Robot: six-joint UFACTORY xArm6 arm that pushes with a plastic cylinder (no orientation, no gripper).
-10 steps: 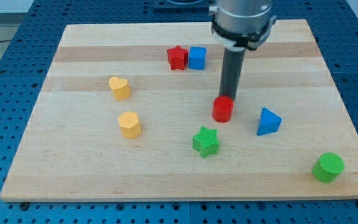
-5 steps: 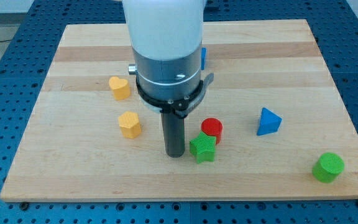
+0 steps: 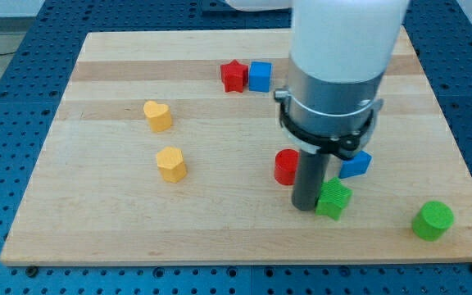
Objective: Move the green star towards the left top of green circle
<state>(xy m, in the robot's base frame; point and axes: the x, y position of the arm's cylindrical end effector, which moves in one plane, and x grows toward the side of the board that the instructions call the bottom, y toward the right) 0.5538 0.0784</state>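
— Where does your rod stand in the camera view?

— My tip (image 3: 305, 205) is down on the wooden board (image 3: 97, 229), toward the view's bottom right of centre. It is a plain rod, nothing to spread or pinch. It sits just at the view's left of the green star (image 3: 333, 199), and looks to be touching it, though I cannot tell for sure.

— And the star itself?

— It lies well to the view's left of the green circle (image 3: 433, 220), a little higher in the view. The two are apart, with bare wood between them.

— What can't you see properly?

— My arm's broad body covers a good part of the board. The red cylinder (image 3: 285, 167) shows only its left portion beside the rod; the rest is behind it. The blue block (image 3: 356, 165) is partly hidden too, so I can't make out its shape.

— Anything else?

— Near the view's top a red star (image 3: 234, 76) touches a blue cube (image 3: 260, 76). On the view's left, a yellow heart (image 3: 158, 116) sits above a second yellow block (image 3: 171, 164), whose shape I can't name with confidence.
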